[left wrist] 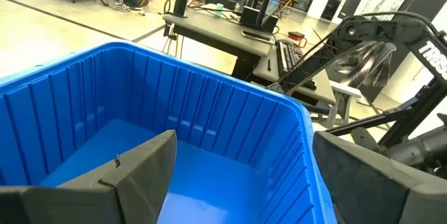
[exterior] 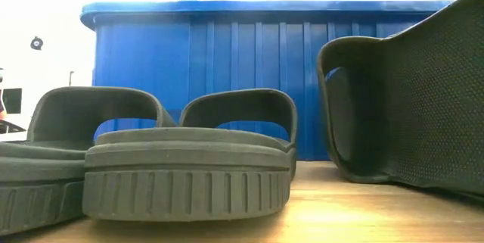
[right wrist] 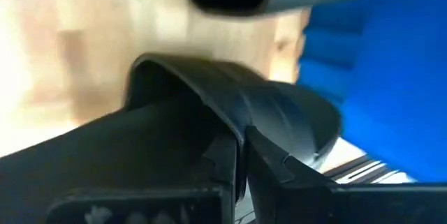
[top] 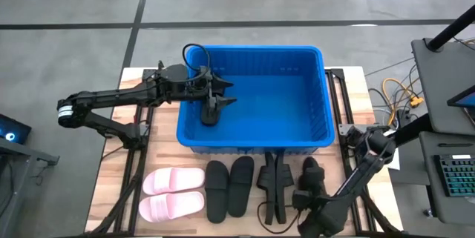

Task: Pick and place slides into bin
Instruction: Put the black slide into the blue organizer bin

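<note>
**Right Gripper Clamps a Black Slide While the Left Waits Over the Bin**

My left gripper [top: 211, 104] hangs over the bin [top: 252, 143], toward its nine o'clock wall, with the fingers spread wide and nothing between them. I judge I hold it there because it sits above the drop zone and well clear of the row of sandals along the table's near edge.

That row lies at six o'clock from the bin, on the wooden table [top: 111, 179]. Starting at the left, the pale pink pair [top: 172, 193] lies sideways, one slide just beside the other. Next the black pair [top: 228, 186] stands side by side with soles down, straps up, so a strap is easy to pinch from above. Beyond it another black pair [top: 273, 186] rests on its edges, which I think would make it harder to take.

At the right end my right gripper [right wrist: 241, 158] is pressed shut on the strap of the last black slide [top: 312, 182], at about five o'clock from the bin. The strap arches over my fingers [right wrist: 279, 165] and gives me a thin band to grip, so I judge this the pick, with the lift just begun. The bin holds a black slide, beneath my left gripper.
</note>
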{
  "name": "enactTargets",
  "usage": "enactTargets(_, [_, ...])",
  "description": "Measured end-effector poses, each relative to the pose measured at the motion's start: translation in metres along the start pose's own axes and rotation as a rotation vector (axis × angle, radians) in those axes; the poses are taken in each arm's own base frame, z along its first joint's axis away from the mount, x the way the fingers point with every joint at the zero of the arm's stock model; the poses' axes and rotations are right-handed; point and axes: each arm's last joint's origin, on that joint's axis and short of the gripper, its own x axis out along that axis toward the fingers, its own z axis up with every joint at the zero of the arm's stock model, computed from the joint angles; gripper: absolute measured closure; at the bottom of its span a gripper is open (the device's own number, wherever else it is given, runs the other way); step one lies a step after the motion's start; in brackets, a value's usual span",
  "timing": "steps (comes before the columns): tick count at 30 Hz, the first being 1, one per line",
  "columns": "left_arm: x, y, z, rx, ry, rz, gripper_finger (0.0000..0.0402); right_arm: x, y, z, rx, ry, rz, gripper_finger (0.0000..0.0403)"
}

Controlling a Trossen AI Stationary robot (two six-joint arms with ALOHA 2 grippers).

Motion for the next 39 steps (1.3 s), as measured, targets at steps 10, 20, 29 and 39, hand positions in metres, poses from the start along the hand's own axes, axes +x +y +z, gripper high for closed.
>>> enactTargets(10, [0.0, 0.0, 0.001, -0.001, -0.006, -0.002, 0.0081, -0.054, -0.045, -0.032, 0.144, -0.013, 0.278, 0.0392])
enactTargets(20, [0.0, -0.004, 0.003, -0.008, -0.008, -0.055, 0.0081, -0.115, -0.127, -0.061, 0.542, -0.527, 0.347, 0.0392])
enactTargets(29, [-0.006, -0.029, 0.017, 0.056, -0.024, -0.237, 0.0081, -0.133, -0.176, -0.062, 0.763, -1.071, -0.029, 0.0392])
enactTargets(39, [-0.014, -0.054, 0.037, 0.318, -0.157, -0.038, 0.0081, -0.095, -0.233, -0.001, 0.898, -0.907, -0.436, 0.0392])
